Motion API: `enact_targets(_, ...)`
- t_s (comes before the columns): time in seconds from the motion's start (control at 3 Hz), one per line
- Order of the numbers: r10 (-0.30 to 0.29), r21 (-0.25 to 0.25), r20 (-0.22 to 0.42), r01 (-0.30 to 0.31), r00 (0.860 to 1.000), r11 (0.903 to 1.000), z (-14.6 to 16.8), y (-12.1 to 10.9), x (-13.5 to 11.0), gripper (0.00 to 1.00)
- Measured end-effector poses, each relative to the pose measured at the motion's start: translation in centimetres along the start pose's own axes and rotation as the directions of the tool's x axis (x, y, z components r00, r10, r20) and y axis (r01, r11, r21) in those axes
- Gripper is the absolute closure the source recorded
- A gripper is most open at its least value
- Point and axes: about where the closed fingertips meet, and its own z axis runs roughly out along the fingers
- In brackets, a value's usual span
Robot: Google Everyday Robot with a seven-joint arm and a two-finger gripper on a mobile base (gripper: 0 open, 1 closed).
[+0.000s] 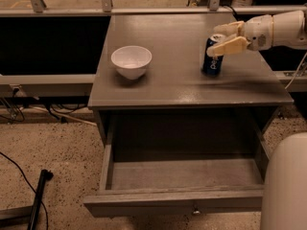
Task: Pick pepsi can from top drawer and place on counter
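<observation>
We see the top drawer (173, 201) pulled open.
Past it on the counter (177, 83), the pepsi can (211, 64) stands upright, well right of the white bowl (131, 61). The gripper (216, 41) is open at the can's top.

pepsi can (211, 64) upright on counter (175, 83), at pincer (215, 41)

Gripper (215, 42) at pepsi can (211, 64) top; can upright, R of counter (168, 83).
</observation>
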Motion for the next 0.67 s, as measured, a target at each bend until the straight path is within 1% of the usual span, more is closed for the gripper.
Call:
enact_targets(0.33, 0.000, 0.000, 0.000, 0.000, 1.000, 1.0000, 0.0, 0.0, 0.0, 0.00)
enact_targets(0.67, -0.065, 0.023, 0.019, 0.065, 0.998, 0.9976, -2.9, 0.7, -0.1, 0.00)
